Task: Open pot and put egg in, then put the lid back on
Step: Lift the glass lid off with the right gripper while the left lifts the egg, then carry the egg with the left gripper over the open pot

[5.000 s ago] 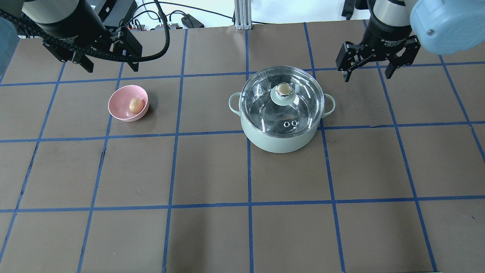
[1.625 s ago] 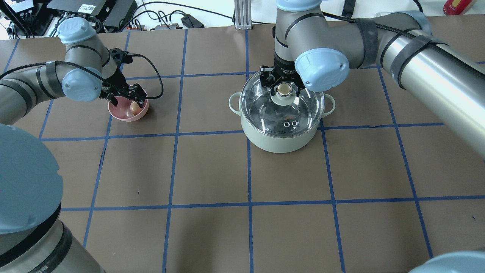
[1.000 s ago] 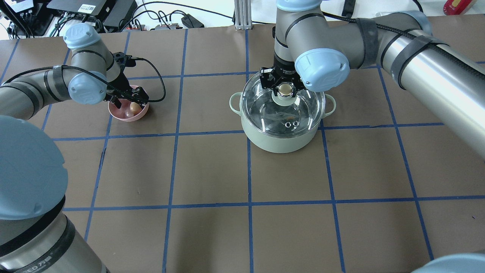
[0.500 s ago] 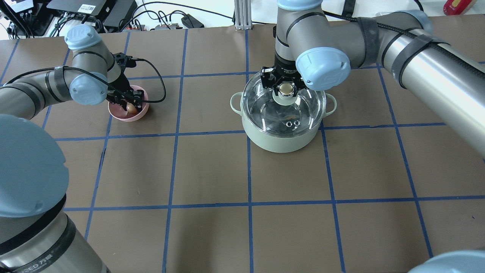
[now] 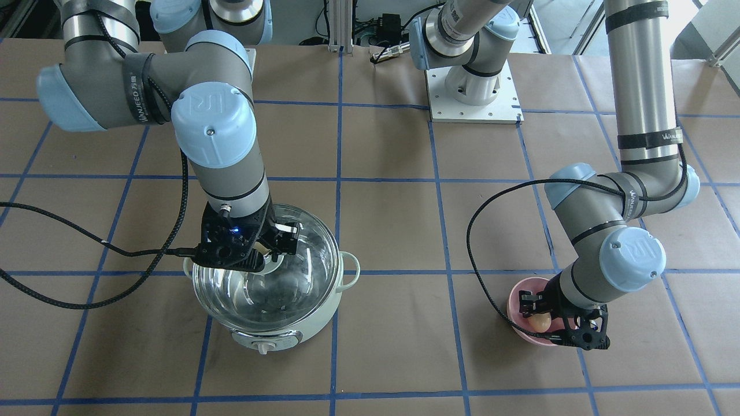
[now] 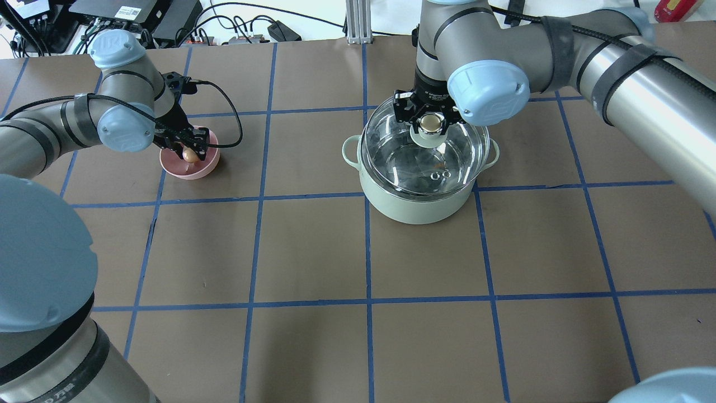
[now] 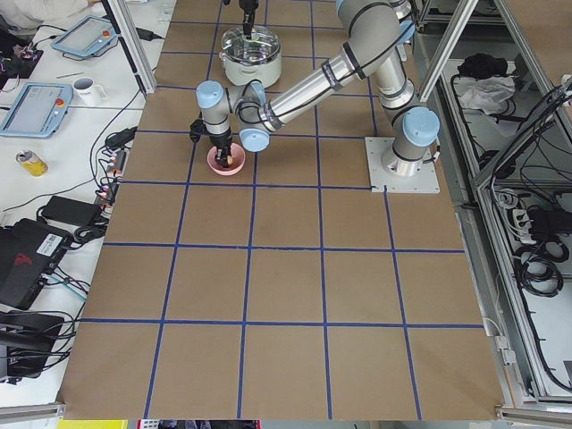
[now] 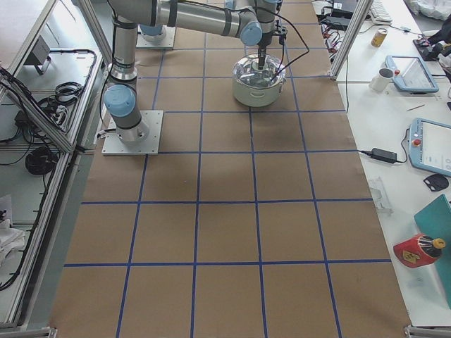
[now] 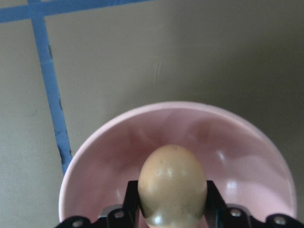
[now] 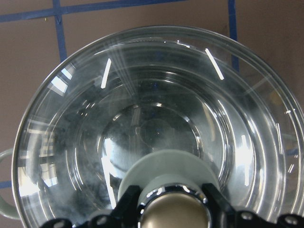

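Observation:
The mint-green pot (image 6: 417, 207) stands right of the table's centre; it also shows in the front view (image 5: 289, 338). My right gripper (image 6: 429, 118) is shut on the knob (image 6: 429, 124) of the glass lid (image 6: 425, 165) and holds the lid slightly above the pot's rim. The right wrist view looks down through the lid (image 10: 156, 118). My left gripper (image 6: 189, 152) is shut on the tan egg (image 6: 189, 155) and holds it just above the inside of the pink bowl (image 6: 196, 169). The left wrist view shows the egg (image 9: 172, 183) between the fingers.
The pink bowl (image 5: 520, 300) sits left of the pot, about two grid squares away. The table is brown with blue tape lines. Cables and boxes lie along the far edge (image 6: 140, 17). Both arm bases stand at the robot's side (image 5: 471, 86).
My right gripper closed on the lid knob and has raised the lid a little off the pot. My left gripper closed on the egg and has lifted it slightly in the bowl.

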Controlling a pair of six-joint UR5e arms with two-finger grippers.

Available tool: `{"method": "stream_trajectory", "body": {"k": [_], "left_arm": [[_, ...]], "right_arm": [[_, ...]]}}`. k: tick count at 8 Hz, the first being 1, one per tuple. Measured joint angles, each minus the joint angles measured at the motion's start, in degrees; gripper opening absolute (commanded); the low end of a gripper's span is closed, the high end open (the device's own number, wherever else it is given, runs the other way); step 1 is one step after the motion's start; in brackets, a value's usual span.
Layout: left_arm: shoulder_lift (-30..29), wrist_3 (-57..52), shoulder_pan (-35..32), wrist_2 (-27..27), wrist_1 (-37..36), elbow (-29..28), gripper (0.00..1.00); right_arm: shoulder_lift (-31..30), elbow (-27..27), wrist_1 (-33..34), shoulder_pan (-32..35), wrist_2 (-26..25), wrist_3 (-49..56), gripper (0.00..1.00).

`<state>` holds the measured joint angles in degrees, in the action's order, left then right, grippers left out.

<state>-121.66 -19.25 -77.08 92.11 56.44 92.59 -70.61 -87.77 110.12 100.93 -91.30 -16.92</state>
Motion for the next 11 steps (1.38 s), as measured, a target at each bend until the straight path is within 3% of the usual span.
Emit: {"method": "stream_trajectory", "body": {"k": [2,5,7,9,11], "left_arm": [[3.73,2.11,-0.04,0.47,1.60,-0.30,0.00],[11.60,8.13,-2.13,4.55,14.38,-0.85,0.00],[14.38,14.01,-9.87,4.94,19.78,-3.45,0.00],[15.40,23.43,-18.85,0.80,24.65,-8.65,0.00],[15.06,32.89,-27.51,-2.80,21.88,-10.57,0.00]], "right_arm": [[-1.01,0.09,-0.20,-2.00,-0.07,3.25,0.00],[-2.80,0.25,-0.80,-6.27,-0.42,12.13,0.00],[-3.85,0.30,-2.20,-12.43,-0.37,22.44,0.00],[-4.00,0.28,-2.51,-18.31,-0.56,33.43,0.00],[-3.88,0.24,-2.29,-21.50,-1.00,40.37,0.00]]}}
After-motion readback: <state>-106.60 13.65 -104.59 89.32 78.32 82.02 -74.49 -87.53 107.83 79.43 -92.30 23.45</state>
